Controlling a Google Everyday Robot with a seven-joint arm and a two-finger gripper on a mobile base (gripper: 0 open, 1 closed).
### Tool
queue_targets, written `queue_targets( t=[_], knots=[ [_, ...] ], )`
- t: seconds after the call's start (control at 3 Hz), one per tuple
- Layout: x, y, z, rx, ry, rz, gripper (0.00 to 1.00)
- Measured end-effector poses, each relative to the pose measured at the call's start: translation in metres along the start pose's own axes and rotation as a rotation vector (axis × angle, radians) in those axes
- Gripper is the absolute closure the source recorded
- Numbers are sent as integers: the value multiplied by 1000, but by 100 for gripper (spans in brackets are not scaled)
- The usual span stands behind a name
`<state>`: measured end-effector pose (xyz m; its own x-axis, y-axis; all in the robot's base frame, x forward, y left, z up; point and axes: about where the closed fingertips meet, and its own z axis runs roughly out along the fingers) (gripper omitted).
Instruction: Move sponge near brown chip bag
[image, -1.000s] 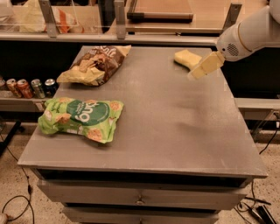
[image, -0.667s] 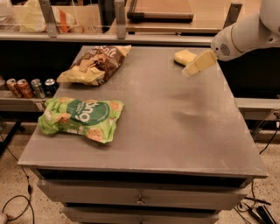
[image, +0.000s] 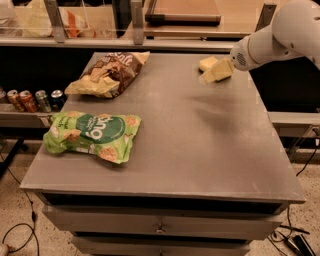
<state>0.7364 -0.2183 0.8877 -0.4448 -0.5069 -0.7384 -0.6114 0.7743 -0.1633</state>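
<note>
Tool (image: 212, 76) beside sponge (image: 207, 63), right of brown chip bag (image: 111, 74).

The grey desk (image: 200, 150) carried a pale yellow sponge (image: 207, 63), a dark brown chip bag (image: 112, 74) with white lettering and a pale yellow end, and a green chip bag (image: 95, 136) printed with chip pictures. The cream end effector (image: 216, 73), on a white arm (image: 285, 35), hung over the far right corner, beside the sponge.
</note>
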Motion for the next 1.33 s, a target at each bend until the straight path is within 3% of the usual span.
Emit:
queue_targets(
  t=[1.0, 1.33],
  knots=[
    [16, -42, 52, 124, 38, 126, 0],
    [21, -54, 59, 151, 39, 171, 18]
  ],
)
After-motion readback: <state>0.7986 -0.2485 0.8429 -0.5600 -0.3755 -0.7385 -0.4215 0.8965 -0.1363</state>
